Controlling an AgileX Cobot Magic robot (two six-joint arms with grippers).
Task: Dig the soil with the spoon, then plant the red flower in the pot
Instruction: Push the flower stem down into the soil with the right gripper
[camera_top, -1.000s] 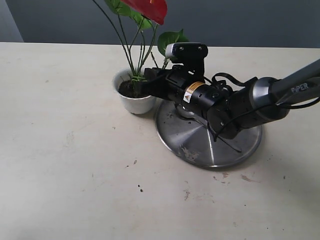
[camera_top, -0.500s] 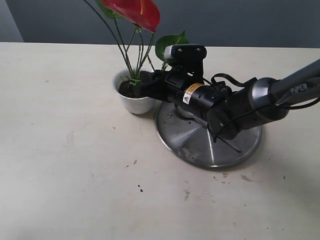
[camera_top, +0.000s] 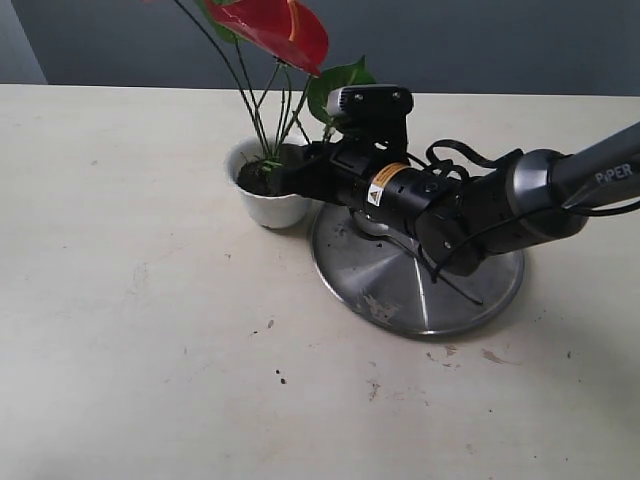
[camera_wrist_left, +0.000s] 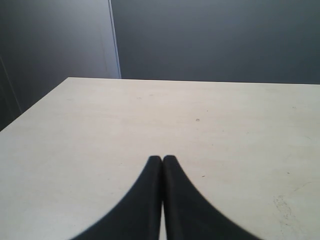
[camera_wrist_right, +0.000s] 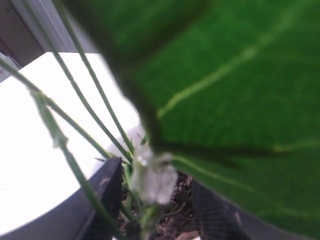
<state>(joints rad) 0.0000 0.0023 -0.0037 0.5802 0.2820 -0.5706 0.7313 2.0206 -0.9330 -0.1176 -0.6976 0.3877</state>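
Observation:
The red flower (camera_top: 275, 27) stands in the white pot (camera_top: 270, 208), its thin stems rising from the dark soil (camera_top: 252, 178). My right gripper (camera_top: 286, 176) reaches over the pot's rim at the stem base. In the right wrist view its two dark fingers (camera_wrist_right: 107, 192) stand apart, open, with the stems (camera_wrist_right: 95, 85) and soil (camera_wrist_right: 181, 200) between them; a big green leaf (camera_wrist_right: 240, 75) blocks much of that view. My left gripper (camera_wrist_left: 162, 158) is shut with nothing in it, over bare table, outside the exterior view. I cannot make out the spoon; the right arm covers part of the plate.
A large round steel plate (camera_top: 400, 292) lies just right of the pot, under the right arm (camera_top: 470, 205). Soil crumbs (camera_top: 280, 377) dot the table in front. The table's far edge meets a dark wall behind the pot.
The flower's bloom has swung left and a little lower, its stems leaning differently. My right gripper has edged slightly further over the pot. The plate has not moved.

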